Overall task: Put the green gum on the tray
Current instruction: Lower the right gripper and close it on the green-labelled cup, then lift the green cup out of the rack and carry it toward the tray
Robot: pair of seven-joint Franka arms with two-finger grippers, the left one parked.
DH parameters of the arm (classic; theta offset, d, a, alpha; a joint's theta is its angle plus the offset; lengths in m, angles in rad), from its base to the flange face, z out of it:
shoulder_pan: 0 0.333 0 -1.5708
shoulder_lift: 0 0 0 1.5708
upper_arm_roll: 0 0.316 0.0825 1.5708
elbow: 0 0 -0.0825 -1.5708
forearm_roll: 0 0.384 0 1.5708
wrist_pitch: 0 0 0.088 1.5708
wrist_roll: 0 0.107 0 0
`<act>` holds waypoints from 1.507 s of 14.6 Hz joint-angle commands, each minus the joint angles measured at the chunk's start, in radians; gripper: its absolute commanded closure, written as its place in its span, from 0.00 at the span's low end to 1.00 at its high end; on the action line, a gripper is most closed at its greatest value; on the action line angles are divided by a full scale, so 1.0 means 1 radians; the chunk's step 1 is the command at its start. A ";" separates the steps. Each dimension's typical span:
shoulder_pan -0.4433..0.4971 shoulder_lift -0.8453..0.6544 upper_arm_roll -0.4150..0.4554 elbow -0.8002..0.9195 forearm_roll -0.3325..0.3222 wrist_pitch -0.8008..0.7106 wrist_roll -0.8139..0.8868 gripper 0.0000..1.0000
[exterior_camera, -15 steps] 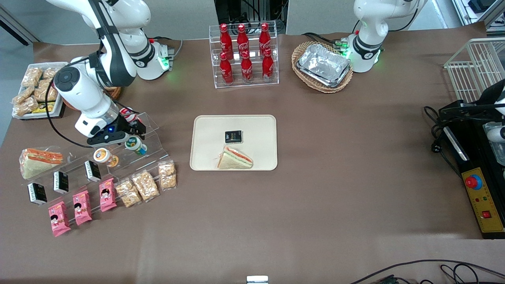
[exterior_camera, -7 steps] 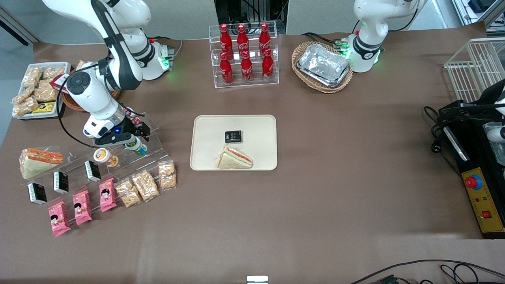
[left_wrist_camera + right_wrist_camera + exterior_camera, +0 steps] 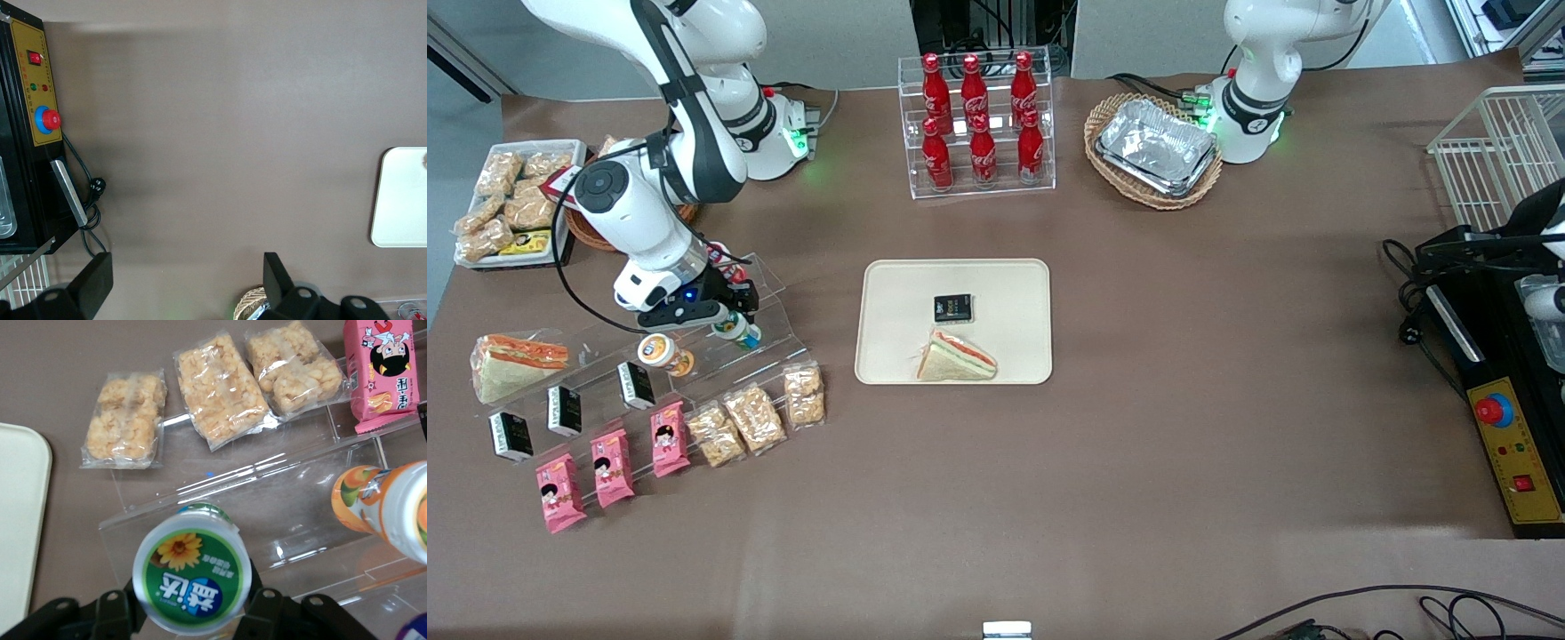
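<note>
Over the clear stepped rack (image 3: 720,342), front view: right arm bent down, gripper (image 3: 732,317) at the green gum (image 3: 736,330), well apart from the tray (image 3: 898,302) (carrying one sandwich (image 3: 956,357), one black packet (image 3: 953,308)). Wrist view: gripper (image 3: 190,603) fingers (image 3: 112,608) clasp the green gum (image 3: 192,581); three cracker packs (image 3: 217,387), one orange-lidded bottle (image 3: 387,510).

Right arm bent low over the table; pincer (image 3: 732,317) angled down, fingers (image 3: 113,608) closed on green gum (image 3: 192,579).
</note>
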 commanded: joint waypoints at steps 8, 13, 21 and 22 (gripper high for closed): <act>0.002 -0.012 -0.003 0.602 -0.010 -0.768 0.025 0.60; 0.014 -0.014 0.026 0.849 0.003 -0.994 0.034 0.59; 0.017 -0.049 0.390 0.866 0.042 -1.021 0.702 0.59; 0.017 -0.049 0.425 0.842 0.046 -0.996 0.761 0.59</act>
